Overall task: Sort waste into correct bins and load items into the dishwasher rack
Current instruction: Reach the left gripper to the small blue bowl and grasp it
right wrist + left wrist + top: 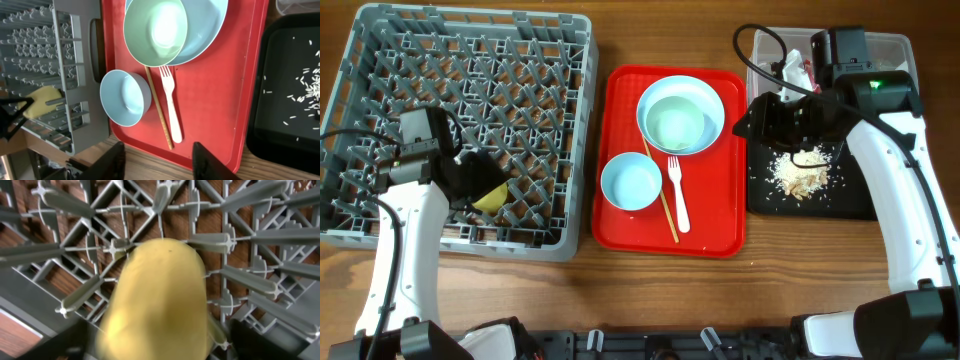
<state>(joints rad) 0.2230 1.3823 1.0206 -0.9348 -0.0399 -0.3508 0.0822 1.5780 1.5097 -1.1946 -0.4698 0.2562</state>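
My left gripper (pixel 480 185) is open around the small yellow cup (pixel 492 197), low inside the grey dishwasher rack (pixel 470 60), near its front right. The cup fills the left wrist view (pixel 157 300) over the pegs. On the red tray (pixel 720 225) lie a light blue plate (pixel 707 92) with a pale green bowl (pixel 677 125) on it, a second bowl (pixel 630 183), a white fork (pixel 678 195) and a chopstick (pixel 660 195). My right gripper (pixel 157 150) is open and empty, hovering at the red tray's right edge (pixel 752 118).
A clear tub (pixel 895 45) at the back right holds a red wrapper (pixel 807 72) and a white tissue (pixel 792 62). A black tray (pixel 855 195) in front of it carries beige crumbs (pixel 800 175). My right arm reaches over both.
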